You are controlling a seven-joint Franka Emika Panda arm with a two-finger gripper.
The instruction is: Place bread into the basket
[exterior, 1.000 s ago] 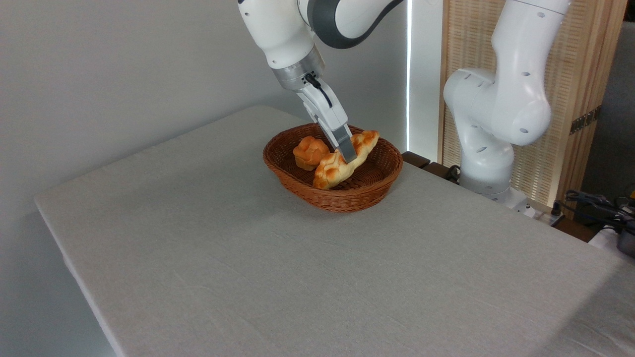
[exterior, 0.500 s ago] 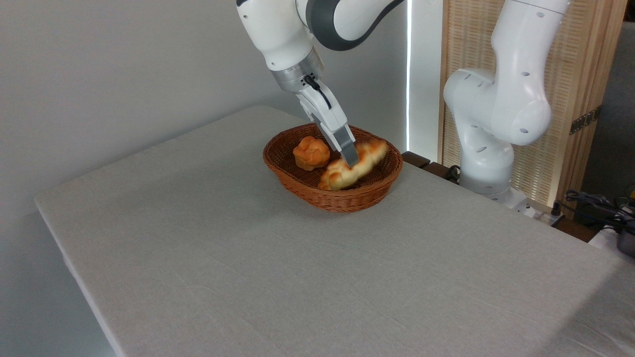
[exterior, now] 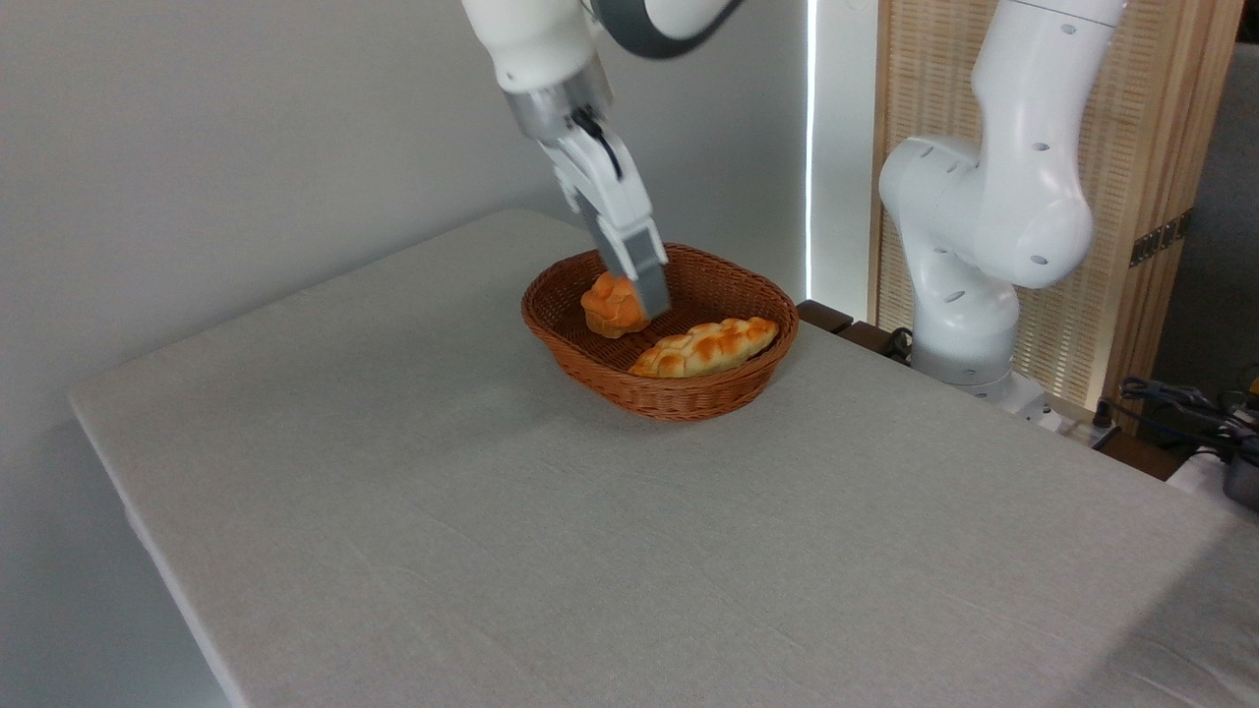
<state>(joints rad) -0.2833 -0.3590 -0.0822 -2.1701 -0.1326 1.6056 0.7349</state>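
Observation:
The bread (exterior: pixel 704 346), a long braided golden loaf, lies flat in the right half of the oval wicker basket (exterior: pixel 679 402). My gripper (exterior: pixel 652 301) hangs over the basket's left half, apart from the loaf and just in front of a small round bun (exterior: pixel 610 304). Nothing is between its fingers; I see them edge-on, one behind the other, and they read as open.
A small orange-brown bun sits in the basket's left half. The lower part of my own white arm (exterior: pixel 984 226) stands off the table's far right edge before a wooden slatted screen. Cables lie at the far right. The grey table cloth (exterior: pixel 590 551) stretches wide in front of the basket.
The loaf was tilted in my grip one second ago; it has dropped flat into the basket. My gripper has let go, risen and shifted left toward the bun.

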